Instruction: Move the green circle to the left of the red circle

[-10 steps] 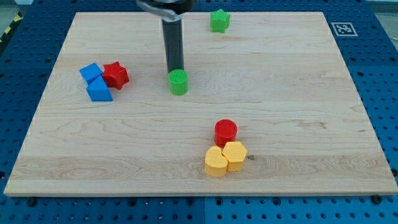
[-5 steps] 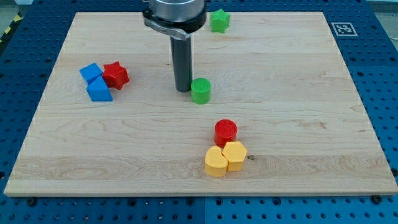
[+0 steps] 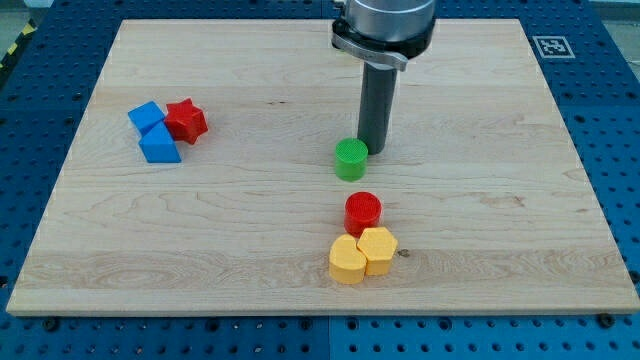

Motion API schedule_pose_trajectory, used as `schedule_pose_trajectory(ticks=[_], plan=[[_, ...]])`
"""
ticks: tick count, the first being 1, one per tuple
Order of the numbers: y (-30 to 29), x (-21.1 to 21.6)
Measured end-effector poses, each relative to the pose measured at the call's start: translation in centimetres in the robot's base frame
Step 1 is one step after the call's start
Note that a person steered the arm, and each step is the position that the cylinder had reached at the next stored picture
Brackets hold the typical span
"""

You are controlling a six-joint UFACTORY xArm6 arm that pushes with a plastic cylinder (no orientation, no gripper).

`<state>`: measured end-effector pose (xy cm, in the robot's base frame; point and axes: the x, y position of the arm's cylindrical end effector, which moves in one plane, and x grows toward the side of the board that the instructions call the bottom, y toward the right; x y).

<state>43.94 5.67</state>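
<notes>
The green circle (image 3: 351, 159) stands near the board's middle, just above and slightly left of the red circle (image 3: 363, 211). My tip (image 3: 376, 152) rests on the board right beside the green circle, on its upper right, touching or nearly touching it. The dark rod rises from there to the view's top. The red circle sits right above two yellow blocks.
A yellow heart (image 3: 347, 261) and a yellow hexagon (image 3: 378, 249) sit together below the red circle. A red star (image 3: 186, 120) and two blue blocks (image 3: 153, 131) cluster at the left. The rod's upper body hides the green star seen earlier at the top.
The green circle has slid right and down, from the board's centre-left toward the red circle. My tip moved from its upper left round to its upper right.
</notes>
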Motion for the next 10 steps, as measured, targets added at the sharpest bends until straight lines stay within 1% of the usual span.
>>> schedule_pose_trajectory(ticks=[2,3,5,7,10], plan=[[-0.1,-1.8],[-0.2,-1.6],[-2.3,0.9],[-2.4,4.1],[-7.0,4.9]])
